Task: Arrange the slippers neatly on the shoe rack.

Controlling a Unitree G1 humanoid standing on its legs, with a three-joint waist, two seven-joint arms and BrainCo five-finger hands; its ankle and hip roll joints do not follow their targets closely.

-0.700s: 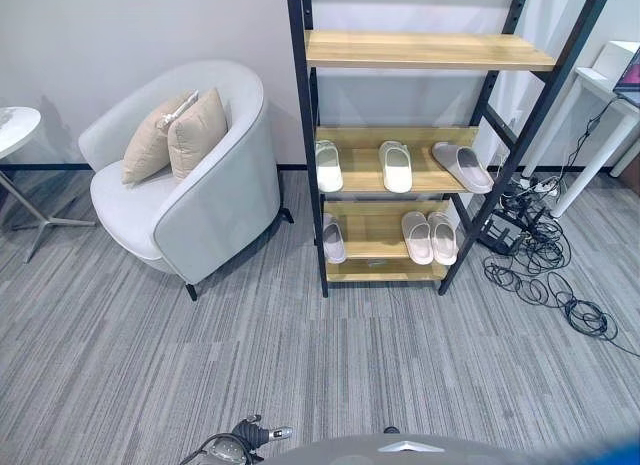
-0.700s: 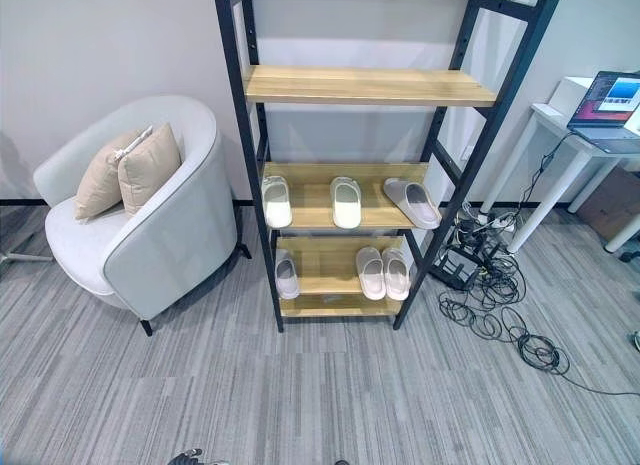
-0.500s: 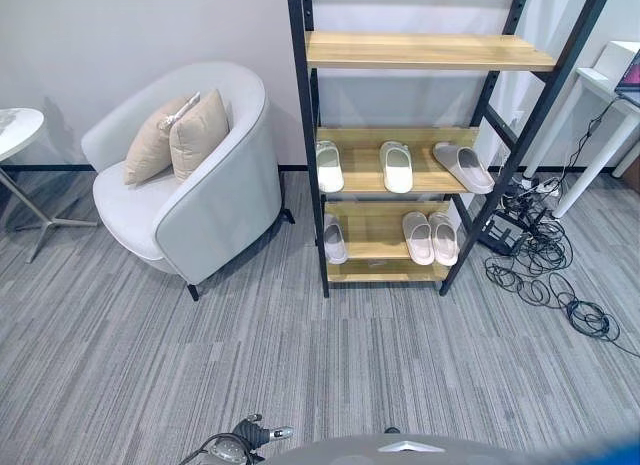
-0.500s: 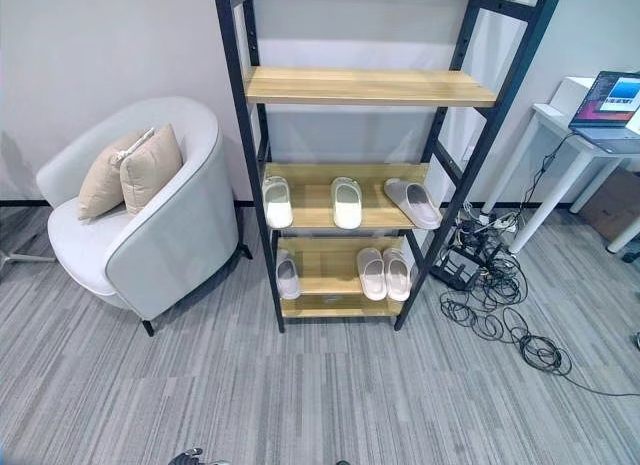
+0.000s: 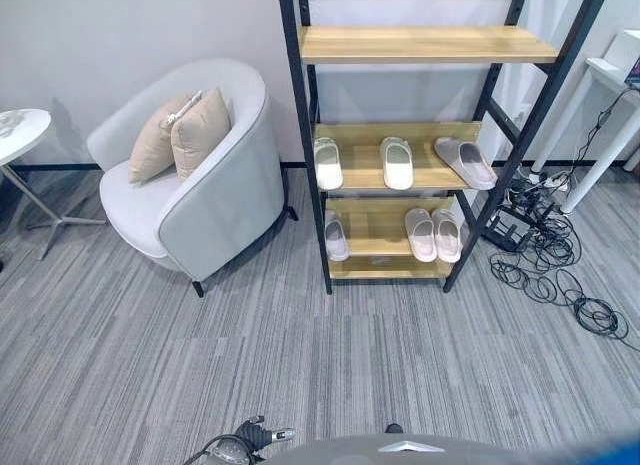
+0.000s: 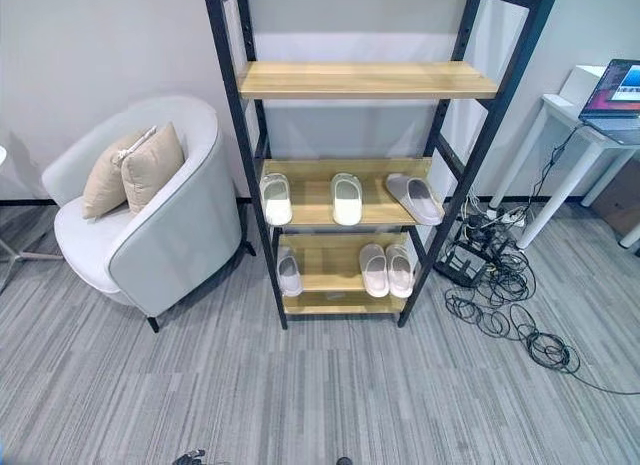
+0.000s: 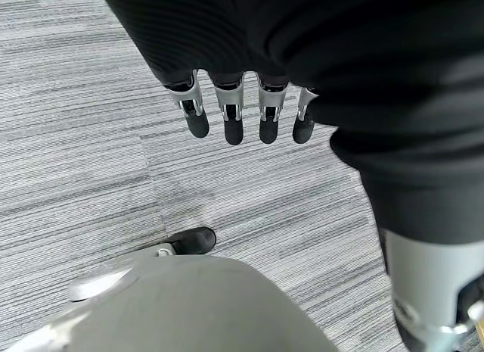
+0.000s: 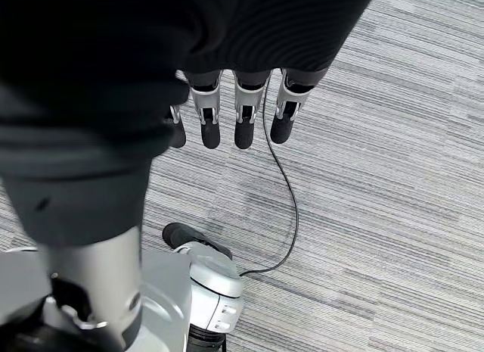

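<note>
Six slippers sit on the rack (image 5: 305,135): three on the middle shelf (image 5: 363,173), with the grey one (image 5: 464,162) askew at its right edge, so it likely needs straightening, and three on the bottom shelf (image 5: 373,247) (a pair (image 5: 433,235) plus a single (image 5: 335,236)). Left hand (image 7: 242,117) and right hand (image 8: 234,117) hang over carpet, fingers straight, holding nothing. Open floor leads to the rack; armchair (image 5: 190,175) left, cables (image 5: 550,275) right.

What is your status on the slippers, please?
Left hand and right hand open, empty. Slippers on rack, rightmost one angled. Armchair beside rack.
</note>
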